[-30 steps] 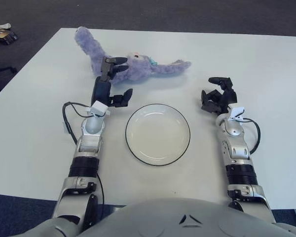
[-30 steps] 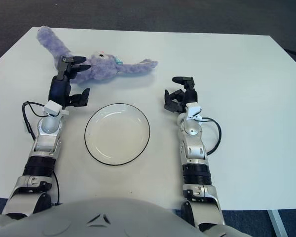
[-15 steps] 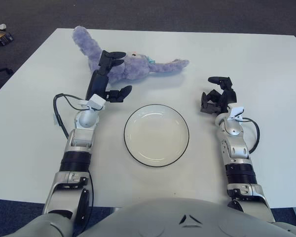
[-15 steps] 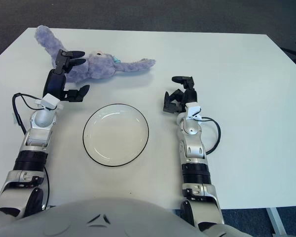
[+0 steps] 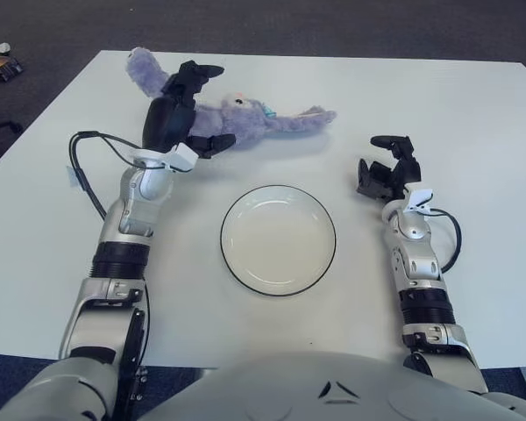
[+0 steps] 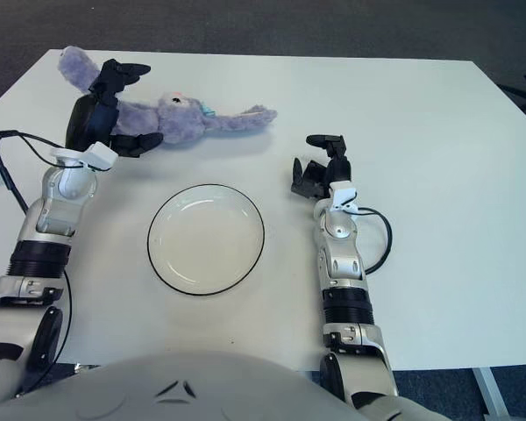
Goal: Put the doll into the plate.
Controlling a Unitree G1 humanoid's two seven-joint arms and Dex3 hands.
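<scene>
the doll (image 5: 237, 121), a purple plush with long limbs, lay on the white tabletop (image 5: 473, 132) at the far left, stretched out sideways with 1 limb pointing to the far left corner and another reaching right. the left hand (image 5: 182, 112) was over the doll's left part, its fingers spread wide on either side of the plush body, 1 finger above on the far side and another below on the near side; whether they pressed into the plush could not be told. the plate (image 5: 278, 239), round and white with a dark rim, sat near the middle of the tabletop, nearer than the doll and apart from it, with nothing on it. the right hand (image 5: 386, 172) showed to the right of the plate, fingers loosely curled and holding nothing. a black cable (image 5: 88, 167) looped beside the left forearm.
</scene>
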